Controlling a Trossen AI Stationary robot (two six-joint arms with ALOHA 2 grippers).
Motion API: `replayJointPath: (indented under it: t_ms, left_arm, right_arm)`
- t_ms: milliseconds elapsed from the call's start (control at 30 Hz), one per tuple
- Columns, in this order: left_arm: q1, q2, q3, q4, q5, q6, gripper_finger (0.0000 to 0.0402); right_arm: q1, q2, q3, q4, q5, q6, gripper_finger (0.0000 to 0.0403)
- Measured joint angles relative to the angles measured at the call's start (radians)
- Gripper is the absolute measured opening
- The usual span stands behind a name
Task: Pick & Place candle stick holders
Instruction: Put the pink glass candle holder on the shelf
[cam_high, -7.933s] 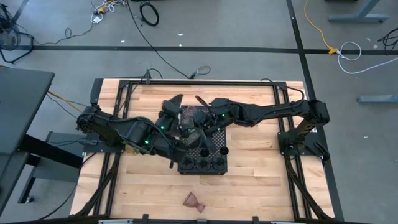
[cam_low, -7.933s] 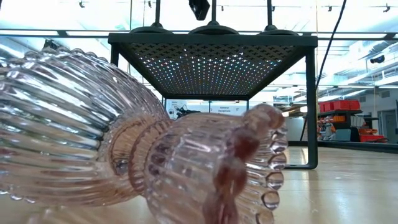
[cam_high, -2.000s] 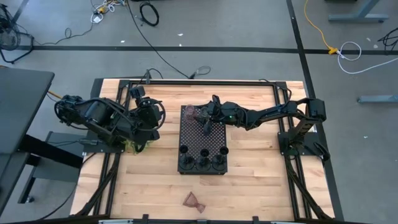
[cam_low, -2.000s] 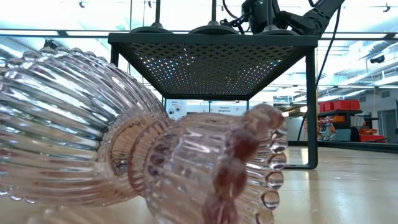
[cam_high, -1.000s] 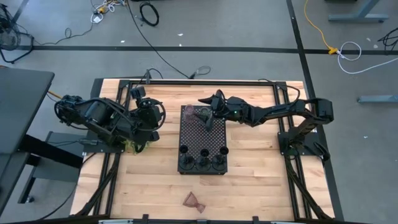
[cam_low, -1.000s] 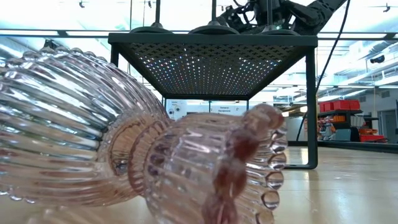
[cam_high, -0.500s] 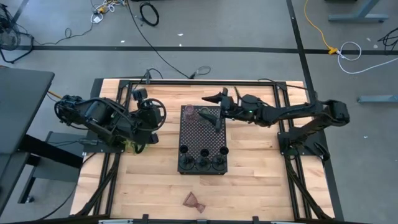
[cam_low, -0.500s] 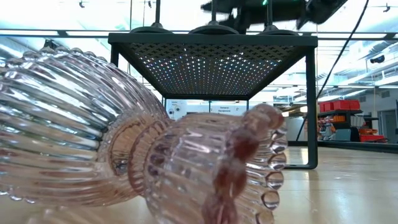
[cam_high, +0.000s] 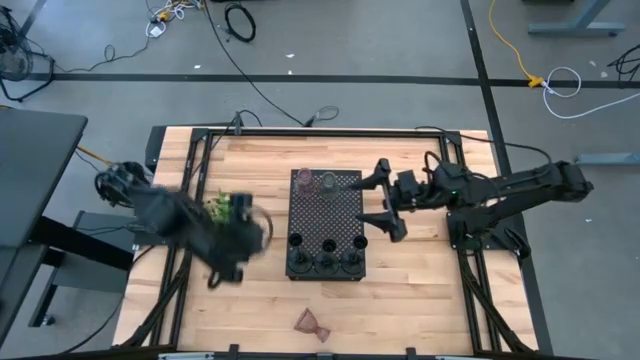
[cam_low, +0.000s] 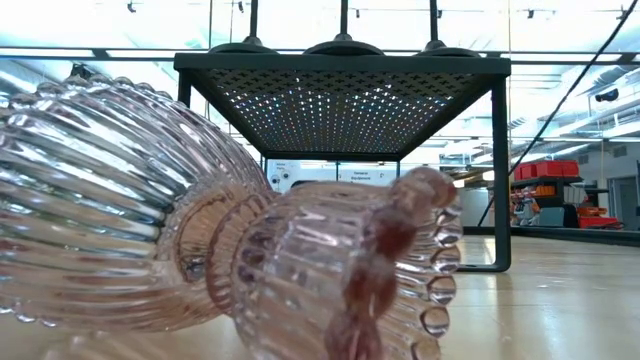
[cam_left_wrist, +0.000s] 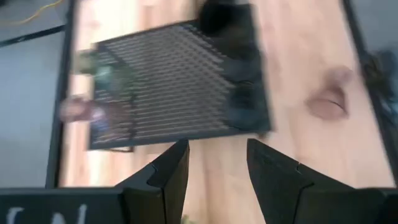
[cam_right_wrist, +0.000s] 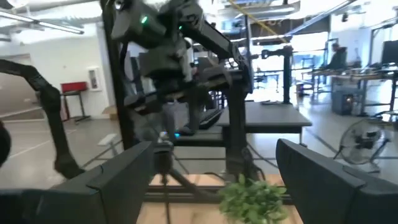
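- Right gripper (cam_high: 381, 201): jaws spread wide, nothing held, beside the tray's (cam_high: 326, 205) right edge.
- Left gripper (cam_high: 237, 258): jaws parted and empty, left of the tray, near a plant sprig (cam_high: 226, 207).
- Three black stick holders (cam_high: 325, 246) are stood along the tray's near edge; two glass cups (cam_high: 317, 181) at its far edge.
- One pinkish cup (cam_high: 312, 323) is lain on the worktop (cam_high: 410, 300), well apart.

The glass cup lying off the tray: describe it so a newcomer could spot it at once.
Start at the black tray in the middle of the wooden table, then move to the table's near edge, below the tray in the high view. There a pinkish ribbed glass cup lies alone on its side on bare wood; the other two cups stand on the tray's far end.
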Motion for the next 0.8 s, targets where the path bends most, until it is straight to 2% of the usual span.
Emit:
replayJointPath:
  t_ms: [200,367,800]
  left_arm:
    - [-0.138,0.145,-0.001,0.061,0.008,-0.044,0.0165]
    - [-0.202,0.248,-0.001,0.216,0.003,-0.070,0.0165]
    - [-0.219,0.525,-0.001,0.425,0.011,-0.076,0.0165]
  right_arm:
    - [0.027,-0.062,0.000,-0.065,0.001,0.045,0.0339]
    - [0.030,-0.075,0.000,-0.088,0.001,0.096,0.0339]
    - [0.030,-0.074,0.000,-0.138,0.001,0.237,0.0339]
